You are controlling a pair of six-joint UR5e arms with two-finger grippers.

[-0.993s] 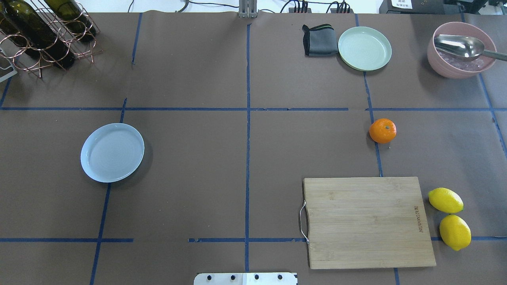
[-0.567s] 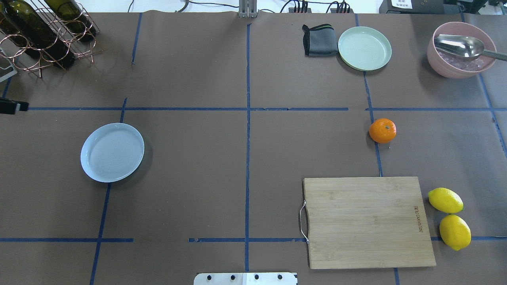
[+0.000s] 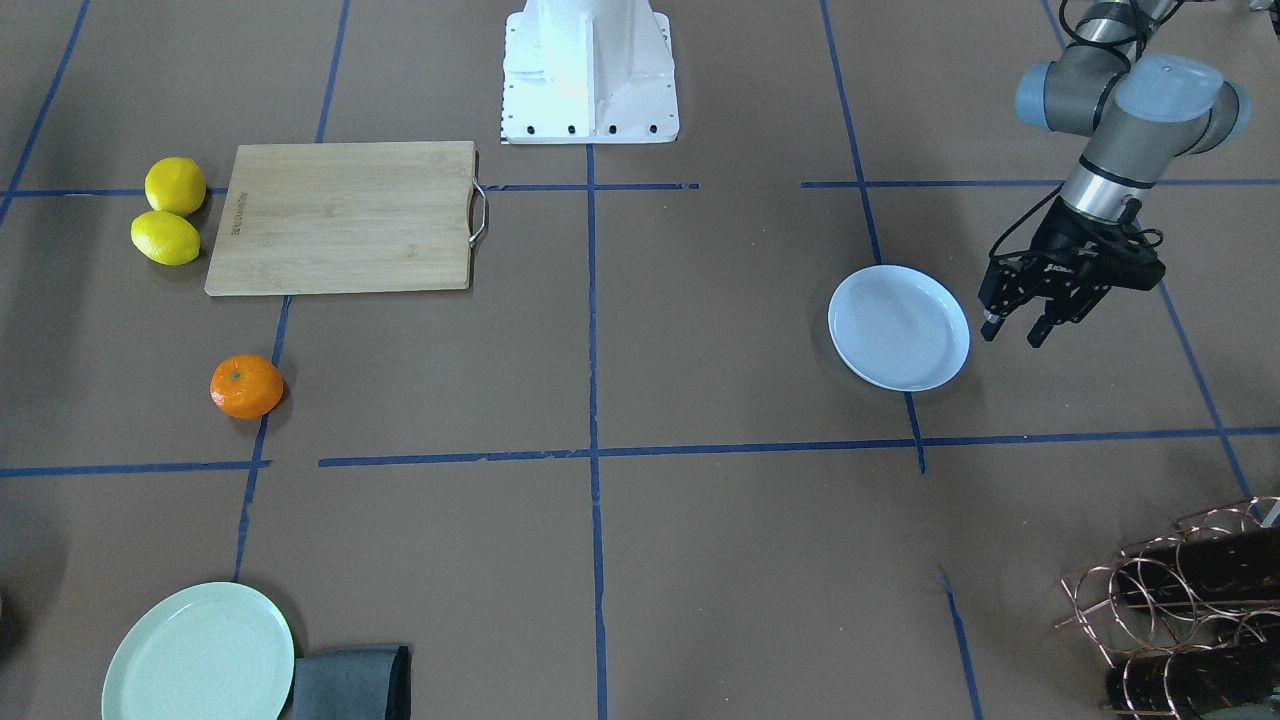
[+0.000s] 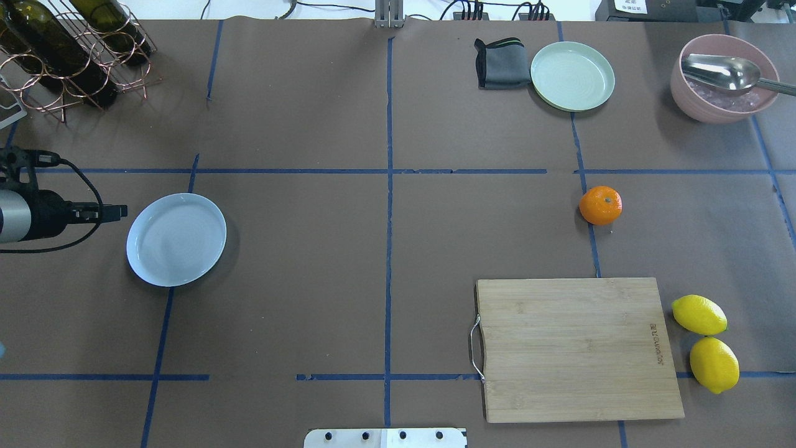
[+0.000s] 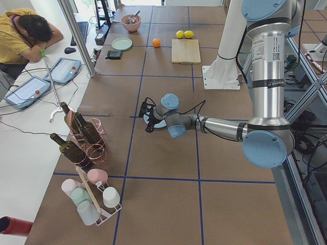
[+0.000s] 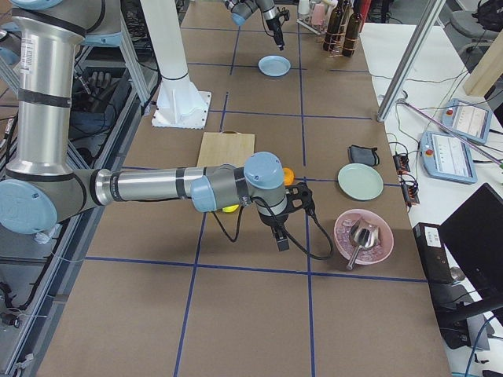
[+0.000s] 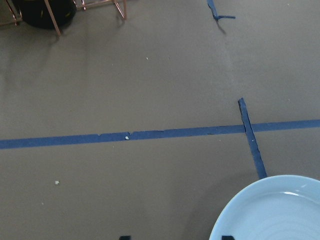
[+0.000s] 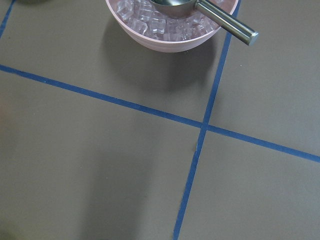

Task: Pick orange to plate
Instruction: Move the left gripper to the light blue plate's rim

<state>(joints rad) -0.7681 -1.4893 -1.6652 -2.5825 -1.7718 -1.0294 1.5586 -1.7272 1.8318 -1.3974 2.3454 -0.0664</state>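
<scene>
The orange (image 4: 601, 205) lies on the brown paper right of centre, beyond the cutting board, with nothing touching it. The pale bluish-white plate (image 4: 176, 239) sits empty on the left. My left gripper (image 3: 1012, 338) hovers just beside the plate's outer rim, open and holding nothing; its wrist view shows the plate (image 7: 272, 210) at the lower right. My right gripper (image 6: 281, 242) shows only in the exterior right view, near the pink bowl and apart from the orange (image 6: 288, 174); I cannot tell whether it is open or shut.
A wooden cutting board (image 4: 575, 348) lies near the front right with two lemons (image 4: 699, 314) beside it. A mint-green plate (image 4: 572, 76), grey cloth (image 4: 500, 62) and pink bowl of ice with a scoop (image 4: 724, 78) stand at the back right. A bottle rack (image 4: 68, 50) fills the back left.
My left arm has come in from the left edge and its gripper now reaches close to the plate's rim. The orange and plate have not moved.
</scene>
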